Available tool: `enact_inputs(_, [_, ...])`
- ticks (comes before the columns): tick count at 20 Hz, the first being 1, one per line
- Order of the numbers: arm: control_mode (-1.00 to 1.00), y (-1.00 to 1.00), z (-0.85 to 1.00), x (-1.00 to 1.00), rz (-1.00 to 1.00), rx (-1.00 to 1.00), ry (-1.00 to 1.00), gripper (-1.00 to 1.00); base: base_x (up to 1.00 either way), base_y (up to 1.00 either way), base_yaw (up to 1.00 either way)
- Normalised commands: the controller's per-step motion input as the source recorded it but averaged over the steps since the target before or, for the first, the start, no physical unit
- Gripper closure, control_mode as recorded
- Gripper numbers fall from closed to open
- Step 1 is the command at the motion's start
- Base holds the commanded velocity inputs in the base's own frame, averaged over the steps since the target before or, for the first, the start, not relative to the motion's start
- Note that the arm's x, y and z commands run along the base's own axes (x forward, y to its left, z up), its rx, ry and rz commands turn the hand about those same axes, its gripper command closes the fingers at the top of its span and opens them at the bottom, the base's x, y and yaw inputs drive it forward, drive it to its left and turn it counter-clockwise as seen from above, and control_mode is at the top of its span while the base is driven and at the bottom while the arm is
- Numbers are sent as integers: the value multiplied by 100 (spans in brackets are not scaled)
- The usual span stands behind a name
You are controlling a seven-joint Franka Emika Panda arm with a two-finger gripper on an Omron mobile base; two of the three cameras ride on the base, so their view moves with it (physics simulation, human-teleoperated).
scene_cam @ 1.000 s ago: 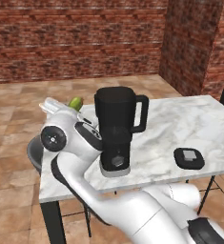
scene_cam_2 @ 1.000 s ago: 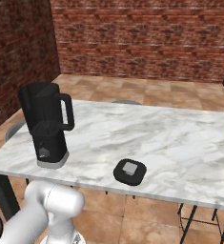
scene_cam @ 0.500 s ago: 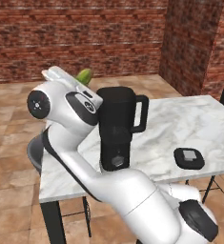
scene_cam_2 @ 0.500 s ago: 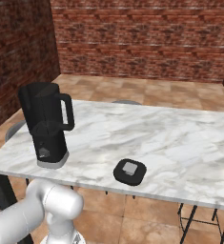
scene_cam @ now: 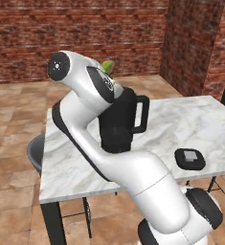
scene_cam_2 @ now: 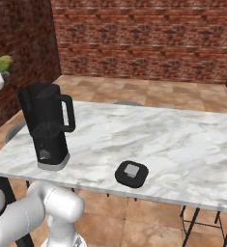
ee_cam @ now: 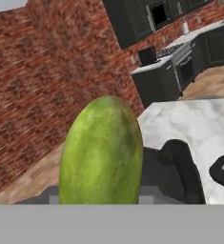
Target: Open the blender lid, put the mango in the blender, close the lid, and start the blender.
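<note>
The mango (ee_cam: 101, 152), a green oval fruit, is held up in the air with my gripper (scene_cam_2: 1, 68) shut on it. From the left base view the mango (scene_cam: 107, 65) peeks out behind my arm, above and slightly left of the blender (scene_cam: 118, 120). From the right, the mango (scene_cam_2: 5, 61) hangs up and to the left of the blender (scene_cam_2: 46, 126), whose jar has no lid on it. The blender lid (scene_cam_2: 132, 173), black with a grey cap, lies flat on the marble table (scene_cam_2: 173, 140) to the blender's right. In the hand view the blender (ee_cam: 173, 167) sits to the right of the fruit, partly behind it.
A dark round stool (scene_cam: 35, 154) stands at the table's left side, and another stool (scene_cam_2: 127, 103) shows behind the table. Brick walls close the room at the back and sides. Dark kitchen cabinets and a stove (ee_cam: 163, 71) stand far off.
The arm has swung the mango up from low beside the table's left end, higher and closer to the blender's top. The blender and its lid have not moved.
</note>
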Motion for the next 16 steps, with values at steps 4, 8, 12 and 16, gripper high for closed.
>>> enact_inputs(4, [-100,-88,-32,21,0,18,14,100,0,0,0])
enact_inputs(8, [-100,-76,-42,18,0,20,13,100,0,0,0])
enact_inputs(12, [-100,-22,-43,23,0,12,21,100,0,0,0])
enact_inputs(16, [-100,0,-47,33,1,5,27,100,0,0,0])
